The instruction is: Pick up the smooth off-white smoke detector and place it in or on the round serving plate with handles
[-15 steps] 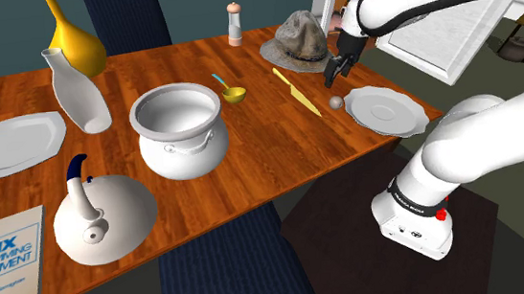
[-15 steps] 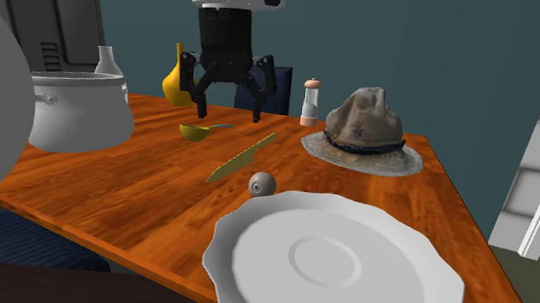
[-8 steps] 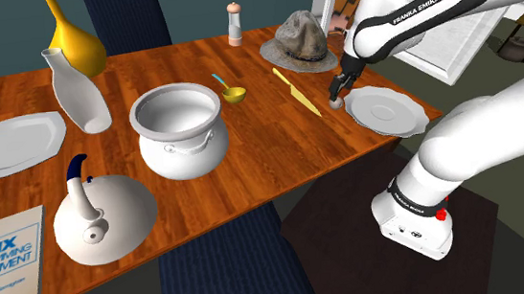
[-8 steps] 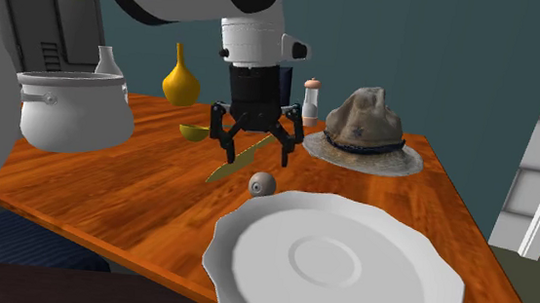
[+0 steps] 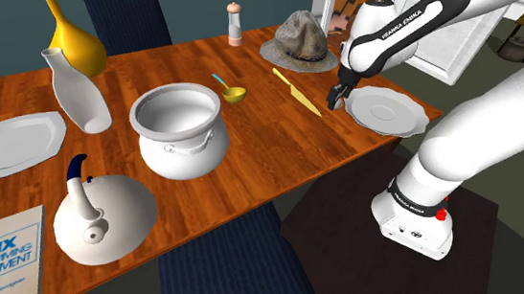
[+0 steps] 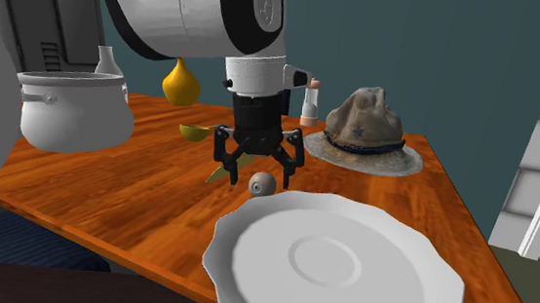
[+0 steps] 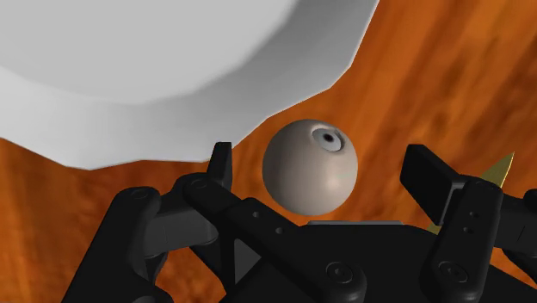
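The smoke detector (image 6: pixel 261 183) is a small smooth grey-beige ball with a dark dot, lying on the wooden table (image 5: pixel 271 160) beside the rim of a white scalloped plate (image 6: pixel 338 268). My gripper (image 6: pixel 256 176) hangs open low over it, one finger on each side. In the wrist view the ball (image 7: pixel 310 168) sits between the fingers (image 7: pixel 220 168) with gaps on both sides, so nothing grips it. In the shoulder view the gripper (image 5: pixel 336 97) stands at the left edge of the scalloped plate (image 5: pixel 387 110). A second white plate (image 5: pixel 10 144) lies at that view's far left.
A yellow knife (image 5: pixel 296 90) lies just left of the gripper, with a grey hat (image 5: pixel 300 40) behind it. Mid-table are a yellow scoop (image 5: pixel 232 94) and a white two-handled pot (image 5: pixel 180 128). A kettle (image 5: pixel 97 217), two vases (image 5: pixel 75 89) and a book (image 5: pixel 5 267) stand further left.
The gripper has come down from above the table near the hat and now straddles the ball beside the plate. Its fingers stayed open. The ball has not moved.
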Tool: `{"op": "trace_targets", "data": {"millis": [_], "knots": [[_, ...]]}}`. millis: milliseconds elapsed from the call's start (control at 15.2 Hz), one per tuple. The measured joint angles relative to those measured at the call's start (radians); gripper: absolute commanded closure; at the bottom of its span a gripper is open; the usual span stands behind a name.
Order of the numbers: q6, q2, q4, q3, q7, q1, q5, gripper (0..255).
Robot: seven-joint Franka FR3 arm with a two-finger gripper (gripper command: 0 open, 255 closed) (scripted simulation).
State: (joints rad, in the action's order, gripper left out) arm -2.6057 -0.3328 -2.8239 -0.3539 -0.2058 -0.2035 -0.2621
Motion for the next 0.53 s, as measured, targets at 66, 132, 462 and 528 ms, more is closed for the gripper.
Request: {"op": "trace_targets", "data": {"millis": [66, 132, 462, 528], "knots": [[-0.005, 0.005, 0.000, 0.000, 0.000, 0.001, 0.001, 0], [-0.007, 0.007, 0.001, -0.001, 0.000, 0.001, 0.001, 0], [-0.009, 0.009, 0.001, -0.001, 0.000, 0.002, 0.002, 255], [-0.009, 0.009, 0.001, -0.001, 0.000, 0.002, 0.002, 255]]}}
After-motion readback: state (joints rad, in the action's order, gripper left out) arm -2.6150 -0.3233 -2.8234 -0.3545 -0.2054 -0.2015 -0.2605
